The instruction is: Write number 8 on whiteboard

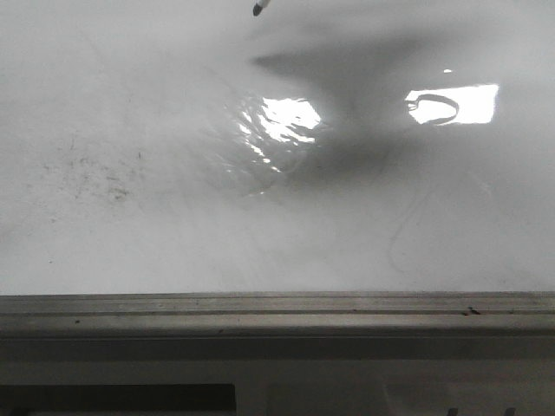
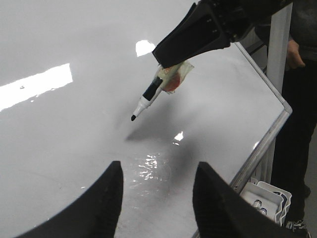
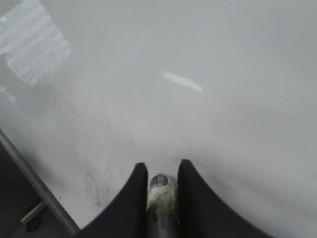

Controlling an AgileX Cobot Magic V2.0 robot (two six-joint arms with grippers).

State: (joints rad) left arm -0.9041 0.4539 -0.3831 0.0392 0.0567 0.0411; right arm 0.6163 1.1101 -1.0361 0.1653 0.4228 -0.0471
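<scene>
The whiteboard [image 1: 173,234] is glossy white with bright glare and fills most of every view. No black marker figure of the number 8 shows on it. My right gripper [image 3: 162,168] is shut on a marker pen [image 3: 161,191] wrapped in tape. In the left wrist view the right gripper [image 2: 166,57] holds the marker pen [image 2: 146,101] tilted, its black tip just above the whiteboard [image 2: 74,129] over its own shadow. In the front view only the marker pen's tip [image 1: 260,8] shows at the top edge. My left gripper [image 2: 158,173] is open and empty above the board.
The grey metal frame edge [image 1: 277,305] runs along the near side and also shows in the left wrist view [image 2: 262,144]. Faint grey smudges [image 1: 104,178] mark the left part. A person [image 2: 297,74] stands beside the board, with a white tray [image 2: 267,198] below its edge.
</scene>
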